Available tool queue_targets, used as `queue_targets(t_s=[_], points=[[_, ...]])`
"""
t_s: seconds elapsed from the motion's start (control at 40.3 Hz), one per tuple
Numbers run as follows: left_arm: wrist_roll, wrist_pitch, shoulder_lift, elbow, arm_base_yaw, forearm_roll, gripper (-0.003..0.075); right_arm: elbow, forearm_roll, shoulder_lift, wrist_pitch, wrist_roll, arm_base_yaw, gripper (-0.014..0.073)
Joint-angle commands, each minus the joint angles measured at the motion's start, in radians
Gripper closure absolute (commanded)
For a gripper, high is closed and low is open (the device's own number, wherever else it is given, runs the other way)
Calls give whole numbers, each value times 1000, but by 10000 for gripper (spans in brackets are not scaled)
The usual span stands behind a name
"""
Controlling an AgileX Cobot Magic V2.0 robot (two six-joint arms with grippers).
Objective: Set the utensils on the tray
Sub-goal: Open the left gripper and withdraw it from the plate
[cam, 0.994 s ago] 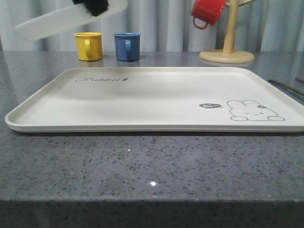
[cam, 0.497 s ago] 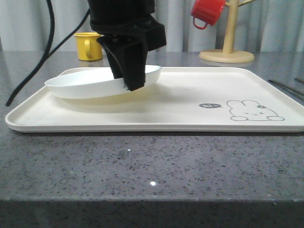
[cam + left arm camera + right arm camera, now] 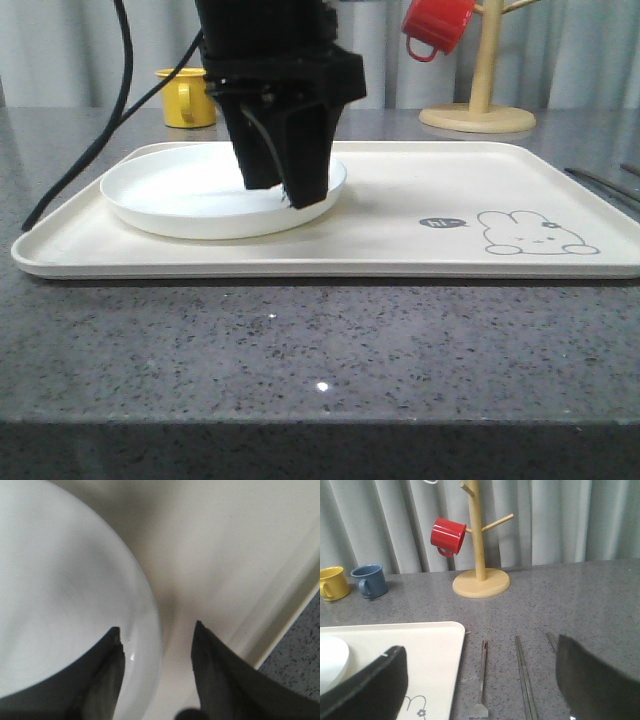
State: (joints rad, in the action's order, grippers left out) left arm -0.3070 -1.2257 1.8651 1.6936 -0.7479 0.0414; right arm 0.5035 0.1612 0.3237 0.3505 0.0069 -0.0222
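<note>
Left tool (image 3: 285, 185) spread astride plate (image 3: 180, 195) rim on tray (image 3: 420, 250); right tool (image 3: 480, 680) open. Cutlery (image 3: 481, 680) on worktop (image 3: 300, 350), right of tray. Next: pick up.

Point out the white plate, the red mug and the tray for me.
white plate (image 3: 170, 195), front view, bare inner surface.
red mug (image 3: 448, 535), right wrist view, side wall.
tray (image 3: 400, 262), front view, near rim.

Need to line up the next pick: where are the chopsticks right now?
In the right wrist view, the chopsticks lie on the grey table, off the tray, between the fork and the right gripper.
</note>
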Motion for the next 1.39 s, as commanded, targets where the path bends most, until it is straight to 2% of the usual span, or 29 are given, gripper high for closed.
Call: queue_targets(t_s=[0.0,0.099,0.248,0.447,0.621,0.695,0.82,1.167,1.366], points=[[9,-45,-56,90,-4,-4,404,37,1,16,-77,-7,-6,-31],[9,-45,-83,124,-1,-20,459,37,1,16,-77,-7,-6,-31],[9,-45,-141,105,39,-34,591,37,1,16,-77,-7,-6,-31],[60,-45,-266,5,214,-34,738,37,1,16,-77,-7,-6,-31],[124,-22,-397,-138,436,-31,738,37,1,16,-77,-7,-6,-31],[148,34,-463,-211,523,-26,738,37,1,16,-77,-7,-6,-31],[156,160,-584,-347,613,-7,738,37,1,16,-77,-7,-6,-31],[156,655,-1055,-889,631,46,738,37,1,16,-77,-7,-6,-31],[156,823,-1372,-1155,631,48,738,37,1,16,-77,-7,-6,-31]])
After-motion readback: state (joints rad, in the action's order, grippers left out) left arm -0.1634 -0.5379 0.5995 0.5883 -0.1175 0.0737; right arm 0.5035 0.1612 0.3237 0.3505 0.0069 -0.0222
